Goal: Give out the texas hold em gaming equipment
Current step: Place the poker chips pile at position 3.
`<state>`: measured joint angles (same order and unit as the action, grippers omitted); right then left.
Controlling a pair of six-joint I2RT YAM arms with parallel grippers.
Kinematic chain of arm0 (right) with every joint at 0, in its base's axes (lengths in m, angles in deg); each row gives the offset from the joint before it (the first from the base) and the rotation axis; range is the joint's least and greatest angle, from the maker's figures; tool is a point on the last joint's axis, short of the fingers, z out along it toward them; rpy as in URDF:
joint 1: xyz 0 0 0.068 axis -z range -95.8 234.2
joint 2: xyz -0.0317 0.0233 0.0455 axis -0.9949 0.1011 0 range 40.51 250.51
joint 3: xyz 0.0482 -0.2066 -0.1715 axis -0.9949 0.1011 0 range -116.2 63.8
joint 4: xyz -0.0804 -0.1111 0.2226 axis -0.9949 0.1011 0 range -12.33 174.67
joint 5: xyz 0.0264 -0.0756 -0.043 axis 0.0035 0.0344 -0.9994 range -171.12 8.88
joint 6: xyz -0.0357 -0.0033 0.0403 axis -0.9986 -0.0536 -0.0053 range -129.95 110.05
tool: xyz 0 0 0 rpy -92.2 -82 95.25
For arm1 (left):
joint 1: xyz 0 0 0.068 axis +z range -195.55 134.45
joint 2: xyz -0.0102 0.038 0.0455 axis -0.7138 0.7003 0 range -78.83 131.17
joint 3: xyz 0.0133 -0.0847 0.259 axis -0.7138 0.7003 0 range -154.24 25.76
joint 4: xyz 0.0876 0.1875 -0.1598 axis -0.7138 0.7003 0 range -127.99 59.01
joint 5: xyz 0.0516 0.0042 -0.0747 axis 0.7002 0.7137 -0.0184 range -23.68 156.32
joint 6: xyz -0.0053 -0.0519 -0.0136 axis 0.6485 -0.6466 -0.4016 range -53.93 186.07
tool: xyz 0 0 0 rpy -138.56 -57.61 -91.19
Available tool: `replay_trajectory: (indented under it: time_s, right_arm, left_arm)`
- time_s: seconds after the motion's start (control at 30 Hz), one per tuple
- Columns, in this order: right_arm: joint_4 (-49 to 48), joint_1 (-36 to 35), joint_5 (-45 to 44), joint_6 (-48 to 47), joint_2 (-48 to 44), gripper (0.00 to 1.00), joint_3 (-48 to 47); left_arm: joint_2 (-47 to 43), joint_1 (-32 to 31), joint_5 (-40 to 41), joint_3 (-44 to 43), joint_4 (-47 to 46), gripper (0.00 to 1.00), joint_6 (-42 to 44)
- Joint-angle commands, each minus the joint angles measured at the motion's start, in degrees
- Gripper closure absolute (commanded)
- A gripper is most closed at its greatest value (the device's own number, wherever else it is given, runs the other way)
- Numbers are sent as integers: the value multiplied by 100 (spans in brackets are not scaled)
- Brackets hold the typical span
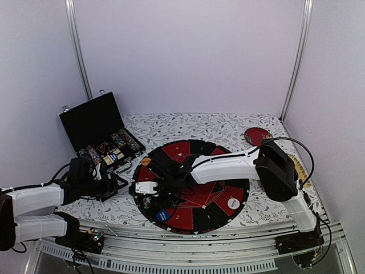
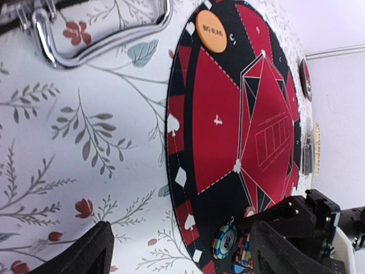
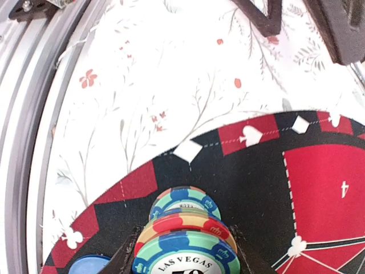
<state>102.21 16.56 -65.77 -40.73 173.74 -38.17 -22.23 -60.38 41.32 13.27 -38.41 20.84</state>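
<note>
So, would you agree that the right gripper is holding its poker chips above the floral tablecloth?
Not quite: the right gripper holds the poker chips above the red and black game mat, not the tablecloth; the right wrist view shows it.

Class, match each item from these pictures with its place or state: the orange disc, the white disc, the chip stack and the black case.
Items
1 orange disc
2 white disc
3 chip stack
4 black case

Places or states
A between the right gripper's fingers
B open, at the table's far left
C on the round mat's left edge
D on the mat's near right part

Pairs: 1-C, 2-D, 3-A, 4-B.
</note>
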Motion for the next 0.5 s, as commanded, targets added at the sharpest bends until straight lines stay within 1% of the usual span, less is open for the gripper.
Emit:
replay_trajectory:
  time_s: [0.0,0.33,0.47]
  right_arm:
    - [239,-76,-84,38,291,98,-405]
    - [645,-133,-335,-46,616,93,-832]
    - [752,-136,-452,-33,613,89,-833]
  left_arm:
    - [-82,232,-77,-226,369,15,364]
    - [-131,422,-189,-252,437,15,527]
    - [-159,471,-225,-235,455,15,554]
